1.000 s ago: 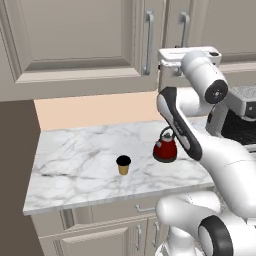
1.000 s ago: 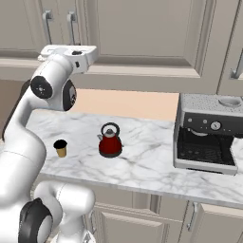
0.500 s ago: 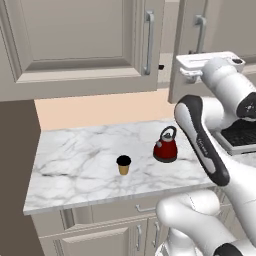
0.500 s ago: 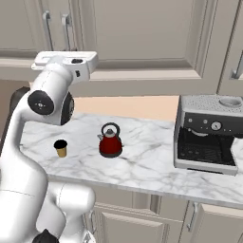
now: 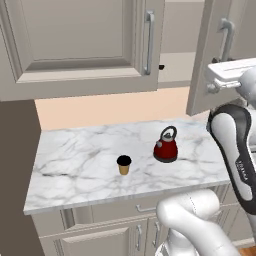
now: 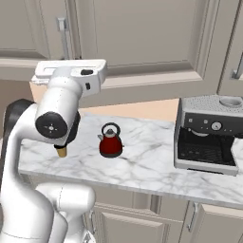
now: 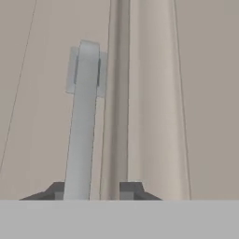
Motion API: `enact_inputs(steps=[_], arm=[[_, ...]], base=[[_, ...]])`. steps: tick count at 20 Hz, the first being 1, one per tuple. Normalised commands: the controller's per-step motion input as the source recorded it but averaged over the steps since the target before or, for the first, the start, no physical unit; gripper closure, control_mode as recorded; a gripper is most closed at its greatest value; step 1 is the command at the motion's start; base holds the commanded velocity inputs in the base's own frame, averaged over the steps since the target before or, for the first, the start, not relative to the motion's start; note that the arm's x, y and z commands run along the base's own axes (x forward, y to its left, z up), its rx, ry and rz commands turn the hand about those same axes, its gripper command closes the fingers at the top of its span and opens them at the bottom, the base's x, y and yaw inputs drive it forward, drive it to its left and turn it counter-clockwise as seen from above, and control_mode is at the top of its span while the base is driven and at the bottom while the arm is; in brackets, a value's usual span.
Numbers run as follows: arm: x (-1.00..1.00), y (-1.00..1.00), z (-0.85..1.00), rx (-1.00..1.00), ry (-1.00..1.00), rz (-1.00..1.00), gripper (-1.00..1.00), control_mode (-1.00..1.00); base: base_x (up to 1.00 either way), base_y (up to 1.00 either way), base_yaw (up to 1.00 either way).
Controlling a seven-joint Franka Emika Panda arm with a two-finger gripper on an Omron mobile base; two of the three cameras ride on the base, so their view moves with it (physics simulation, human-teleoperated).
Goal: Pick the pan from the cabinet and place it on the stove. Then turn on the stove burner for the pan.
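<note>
Gripper (image 7: 88,189) fingers are standing slightly apart around the cabinet door's bar handle (image 7: 84,121); releasing cleanly needs a straight retreat.

The arm (image 6: 57,118) hides only the cup's top in the right base view; cabinet (image 5: 210,60) interior mostly unseen.

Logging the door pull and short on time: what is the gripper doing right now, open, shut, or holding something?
Gripper: jaws slightly open, straddling the cabinet door's bar handle; whether they clamp it cannot be told.
</note>
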Motion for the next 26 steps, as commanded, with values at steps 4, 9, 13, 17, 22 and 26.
enact_inputs(steps=[4, 9, 13, 17, 22, 26], arm=[[-0.78, -0.8, 0.21, 0.0, 0.0, 0.06, 1.0, -1.0], [-0.66, -0.73, 0.12, 0.0, 0.0, 0.04, 1.0, -1.0], [-0.2, -0.1, -0.15, 0.0, 0.05, 0.0, -1.0, -1.0], [-0.25, 0.0, -0.06, 0.0, -0.02, 0.0, -1.0, -1.0], [-0.78, 0.07, 0.0, -0.03, -0.14, 0.0, -1.0, -1.0], [-0.78, 0.29, 0.0, -0.09, -0.11, 0.0, -1.0, -1.0]], base=[[0.0, 0.0, 0.0], [0.0, 0.0, 0.0], [0.0, 0.0, 0.0], [0.0, 0.0, 0.0], [0.0, 0.0, 0.0], [0.0, 0.0, 0.0]])
